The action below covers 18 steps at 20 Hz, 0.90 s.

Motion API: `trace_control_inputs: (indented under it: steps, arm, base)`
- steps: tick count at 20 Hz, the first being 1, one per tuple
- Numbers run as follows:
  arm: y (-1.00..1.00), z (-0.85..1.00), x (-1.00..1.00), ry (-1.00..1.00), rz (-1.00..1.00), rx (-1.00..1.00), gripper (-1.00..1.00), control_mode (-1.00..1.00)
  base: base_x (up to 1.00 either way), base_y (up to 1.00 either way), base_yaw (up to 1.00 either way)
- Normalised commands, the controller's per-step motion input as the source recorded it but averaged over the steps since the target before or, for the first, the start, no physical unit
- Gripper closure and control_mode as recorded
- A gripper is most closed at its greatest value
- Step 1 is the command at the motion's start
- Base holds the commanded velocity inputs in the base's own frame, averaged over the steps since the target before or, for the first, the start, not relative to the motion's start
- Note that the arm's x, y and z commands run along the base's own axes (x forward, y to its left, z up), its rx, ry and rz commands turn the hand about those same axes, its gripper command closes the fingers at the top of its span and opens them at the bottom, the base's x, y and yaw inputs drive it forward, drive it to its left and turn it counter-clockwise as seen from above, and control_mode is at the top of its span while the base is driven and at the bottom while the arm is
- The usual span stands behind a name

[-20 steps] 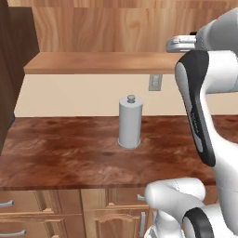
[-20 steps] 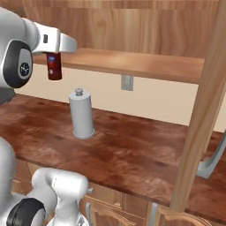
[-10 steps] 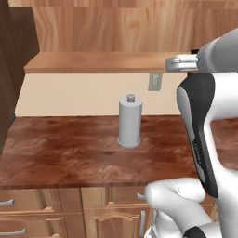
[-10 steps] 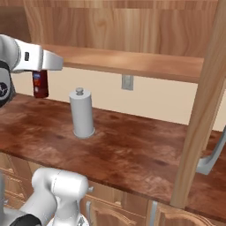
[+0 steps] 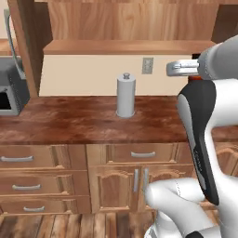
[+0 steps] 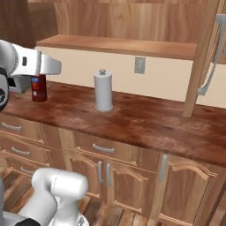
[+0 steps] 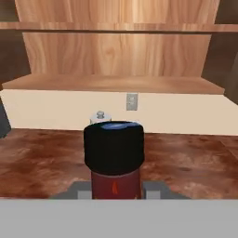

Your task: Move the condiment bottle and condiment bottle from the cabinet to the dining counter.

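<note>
The end effector [image 6: 39, 84] is clamping a small dark-brown condiment bottle [image 6: 39, 88] with a black cap and red label, its two fingers pressing the bottle's sides just below the cap. In the hand view the cap [image 7: 114, 146] is sitting square in the middle of the frame, so the hold looks centred and the bottle upright, which should be keeping it from swinging while it is being carried. The bottle is hanging in the air out in front of the wall-side reddish-brown wood-grain surface [image 6: 145, 121], clear of the shelf and not resting on anything.

Beyond it, a grey cylinder holder [image 6: 103, 90] with a small knob on top is standing upright on that surface, well apart from the bottle. Above and behind, the plain light-brown wooden shelf [image 6: 119, 45] of the cabinet is lying bare where the pictures show it, with an open door and its silver bar handle [image 6: 208, 79] to one side.

The right base view is showing only the bottle's lower body under the white hand. The left base view is giving only the silver wrist piece [image 5: 183, 68] and slivers of the bottle, with the forearm hiding the grip. The hand view alone is showing the cap from close up. The carry to the dining counter is, by my judgement, under way.
</note>
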Motion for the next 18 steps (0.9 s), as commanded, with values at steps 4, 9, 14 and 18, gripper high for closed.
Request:
trace_control_inputs:
  steps: [4,9,14,18]
  arm:
    - [0.00,0.00,0.00,0.00,0.00,0.00,1.00,1.00]
    - [0.00,0.00,0.00,0.00,0.00,0.00,1.00,1.00]
    - [0.00,0.00,0.00,0.00,0.00,0.00,1.00,1.00]
    - [0.00,0.00,0.00,0.00,0.00,0.00,1.00,1.00]
  base:
    - [-1.00,0.10,0.32]
    - [-1.00,0.33,0.56]
    - [-1.00,0.48,0.61]
    - [-1.00,0.59,0.61]
